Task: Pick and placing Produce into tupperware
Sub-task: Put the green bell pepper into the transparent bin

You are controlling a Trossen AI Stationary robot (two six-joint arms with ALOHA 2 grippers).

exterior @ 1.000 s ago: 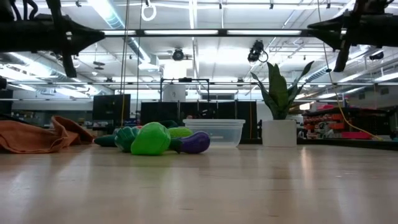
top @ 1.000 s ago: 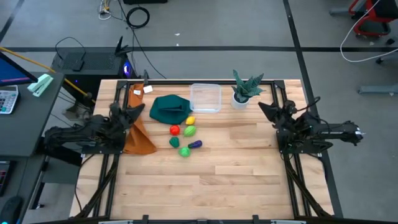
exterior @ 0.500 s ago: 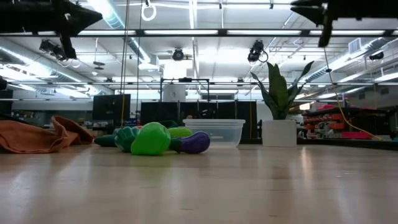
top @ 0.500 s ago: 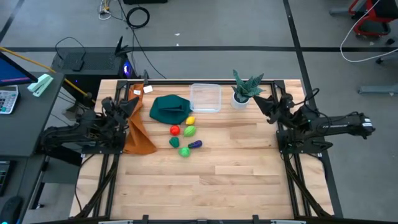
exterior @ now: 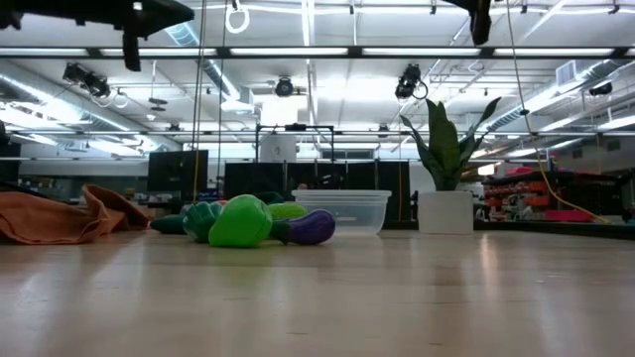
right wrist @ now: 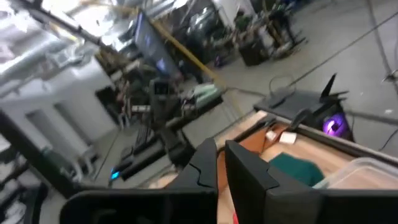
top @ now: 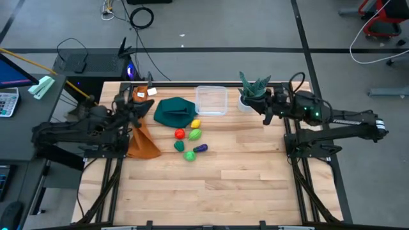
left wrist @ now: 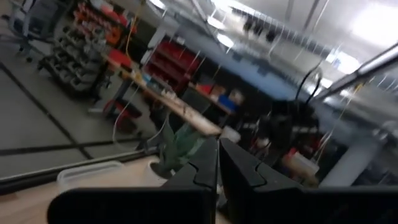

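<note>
My bench is a light wooden table (top: 243,179), planks running side to side. Landmark: the clear tupperware (top: 211,100), sitting empty at the far edge. Just beside it, toward my left arm, lies a folded dark green cloth (top: 174,112); beyond that, an orange cloth (top: 142,137) is bunched at the table's left edge. On the other side of the tupperware stands a potted plant (top: 248,96) in a white pot. Nearer me than the tupperware, the produce clusters: yellow (top: 196,124), red (top: 179,133), light green (top: 195,134), dark green (top: 179,146), purple (top: 200,148), and another green piece (top: 190,155).
</note>
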